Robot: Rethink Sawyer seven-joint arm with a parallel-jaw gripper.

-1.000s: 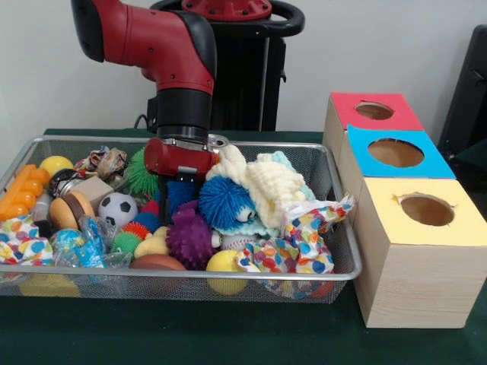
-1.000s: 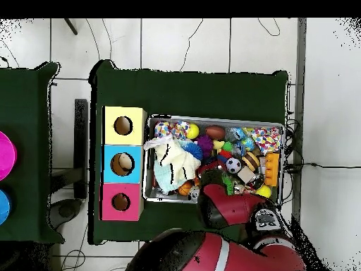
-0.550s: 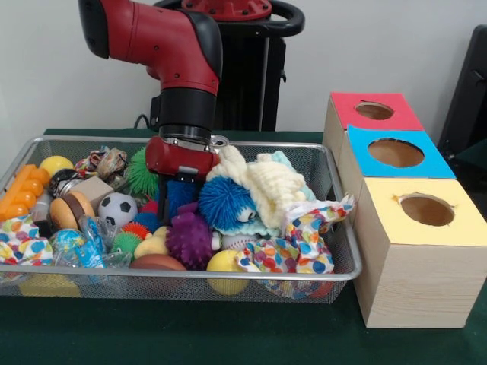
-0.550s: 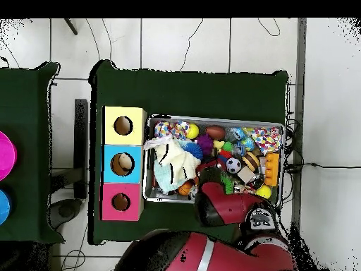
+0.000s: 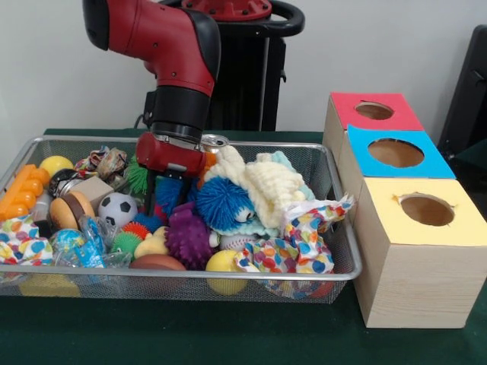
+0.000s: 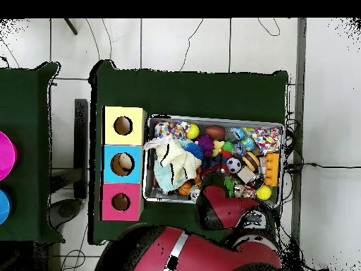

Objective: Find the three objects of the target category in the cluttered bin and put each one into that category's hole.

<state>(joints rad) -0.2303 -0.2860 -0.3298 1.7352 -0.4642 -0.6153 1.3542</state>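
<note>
Gripper [image 5: 163,199] sits low among the toys left of centre in the wire bin [image 5: 346,255], its fingers spread open; the three holed boxes [image 5: 417,247] at right show nothing delivered, so sorting appears barely begun, target objects unidentified.

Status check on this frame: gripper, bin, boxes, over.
Gripper down in the wire bin among spiky balls; fingers spread open. Blue spiky ball beside it. Three holed boxes nothing at the holes. Cloth heaped at the bin's right side.
</note>
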